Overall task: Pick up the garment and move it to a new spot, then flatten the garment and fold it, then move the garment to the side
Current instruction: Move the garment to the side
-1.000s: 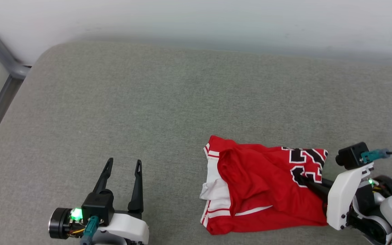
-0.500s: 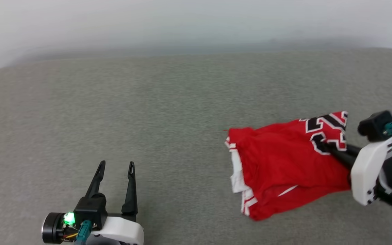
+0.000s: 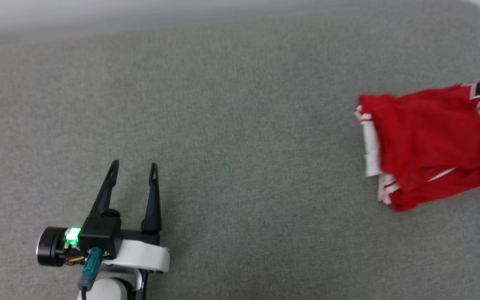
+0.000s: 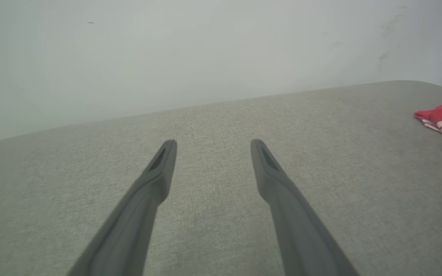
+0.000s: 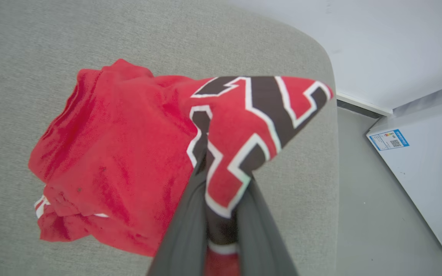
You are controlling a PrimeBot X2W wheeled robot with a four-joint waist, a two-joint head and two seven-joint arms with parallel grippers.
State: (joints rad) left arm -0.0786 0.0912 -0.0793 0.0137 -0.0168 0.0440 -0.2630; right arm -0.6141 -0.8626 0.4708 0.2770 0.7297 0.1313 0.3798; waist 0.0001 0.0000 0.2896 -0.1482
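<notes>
The garment (image 3: 423,141) is a bunched red jersey with white striped trim, lying on the grey cushion at the right edge of the head view. Its numbered corner is lifted and pinched between the fingers of my right gripper (image 5: 223,184), which is shut on it; the rest trails down onto the cushion. My left gripper (image 3: 134,164) hovers over bare cushion at the lower left, open and holding nothing. In the left wrist view, my left gripper (image 4: 213,142) has a striped edge of the garment (image 4: 441,117) far off to its right.
The grey cushion (image 3: 240,125) stretches wide between the left gripper and the jersey. Its rounded corner (image 5: 320,57) lies just past the jersey, with grey floor (image 5: 374,214) and a white labelled box (image 5: 428,161) beyond. A pale wall (image 4: 205,50) backs the cushion.
The right gripper has carried the garment rightward, far from the left gripper, and the right arm has passed beyond the head view's right edge. The head camera has shifted too. The left gripper stays open.
</notes>
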